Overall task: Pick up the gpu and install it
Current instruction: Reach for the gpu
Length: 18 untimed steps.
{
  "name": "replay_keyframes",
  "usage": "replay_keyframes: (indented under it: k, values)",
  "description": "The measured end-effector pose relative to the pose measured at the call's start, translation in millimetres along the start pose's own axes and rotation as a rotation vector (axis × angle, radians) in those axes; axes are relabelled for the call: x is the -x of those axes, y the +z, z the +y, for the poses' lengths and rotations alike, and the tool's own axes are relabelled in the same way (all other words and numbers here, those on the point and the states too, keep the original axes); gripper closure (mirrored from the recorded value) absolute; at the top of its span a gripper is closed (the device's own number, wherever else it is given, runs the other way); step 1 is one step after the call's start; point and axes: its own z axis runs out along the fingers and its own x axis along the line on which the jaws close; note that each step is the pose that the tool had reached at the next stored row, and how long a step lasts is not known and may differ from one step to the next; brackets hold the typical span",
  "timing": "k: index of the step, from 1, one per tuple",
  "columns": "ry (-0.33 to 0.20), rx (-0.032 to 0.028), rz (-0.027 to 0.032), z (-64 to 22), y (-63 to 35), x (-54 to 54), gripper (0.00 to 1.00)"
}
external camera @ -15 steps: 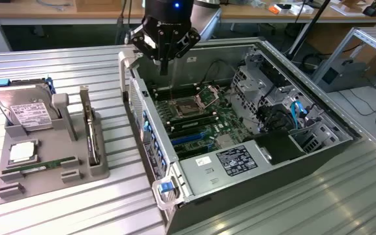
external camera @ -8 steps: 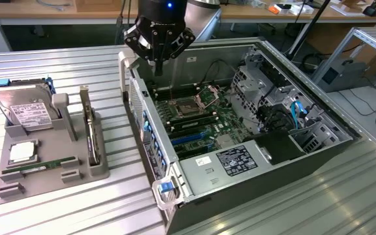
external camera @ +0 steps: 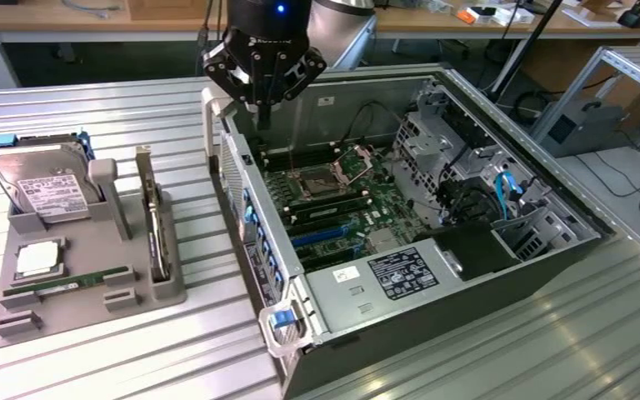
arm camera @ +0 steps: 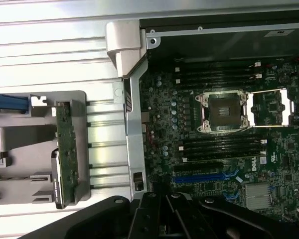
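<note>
The gpu (external camera: 157,223) stands on its long edge in a slot of the grey holder (external camera: 81,312), at the exterior view's left of the open computer case (external camera: 409,275). In the wrist view the gpu (arm camera: 66,149) is a narrow greenish-brown card with a silvery metal end. My gripper (external camera: 262,115) hangs above the case's back left corner, over its rim, well apart from the gpu. Its fingers are shut with nothing between them. The gripper's black linkage (arm camera: 164,219) lies over the motherboard (arm camera: 224,149).
A hard drive (external camera: 42,187) with a white label stands in the holder's back slot. A green memory stick (external camera: 70,283) lies at its front, with a small silvery square part (external camera: 37,258) behind it. The motherboard has an open CPU socket (arm camera: 224,112) and a blue slot (arm camera: 199,177).
</note>
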Motion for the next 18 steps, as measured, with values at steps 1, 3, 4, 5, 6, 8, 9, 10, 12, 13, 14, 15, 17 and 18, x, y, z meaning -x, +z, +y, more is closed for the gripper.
replay_keyframes:
  k: [1, 3, 4, 5, 6, 8, 9, 10, 12, 13, 14, 15, 17, 18]
  values:
    - [0.000, 0.0000, 0.0000, 0.0, 0.0, -0.4, 0.89]
    - [0.000, 0.0000, 0.0000, -0.1, 0.0, -1.4, 0.89]
    - [0.000, 0.0000, 0.0000, -0.2, -0.1, -2.0, 0.89]
    - [0.000, 0.0000, 0.0000, -0.2, -0.1, -2.9, 0.89]
    - [0.000, 0.0000, 0.0000, -0.3, -0.1, -3.6, 0.89]
    - [0.000, 0.0000, 0.0000, -0.4, -0.1, -4.9, 0.89]
    - [0.000, 0.0000, 0.0000, -0.5, -0.2, -6.0, 0.89]
    - [0.000, 0.0000, 0.0000, -0.6, -0.2, -8.0, 0.89]
    - [0.000, 0.0000, 0.0000, -0.7, -0.2, -9.2, 0.89]
    - [0.000, 0.0000, 0.0000, -0.7, -0.3, -9.9, 0.89]
    - [0.000, 0.0000, 0.0000, -0.8, -0.3, -10.5, 0.89]
    - [0.000, 0.0000, 0.0000, -0.8, -0.3, -11.1, 0.89]
    - [0.000, 0.0000, 0.0000, -0.9, -0.3, -12.6, 0.89]
    - [0.000, 0.0000, 0.0000, -1.0, -0.4, -13.3, 0.89]
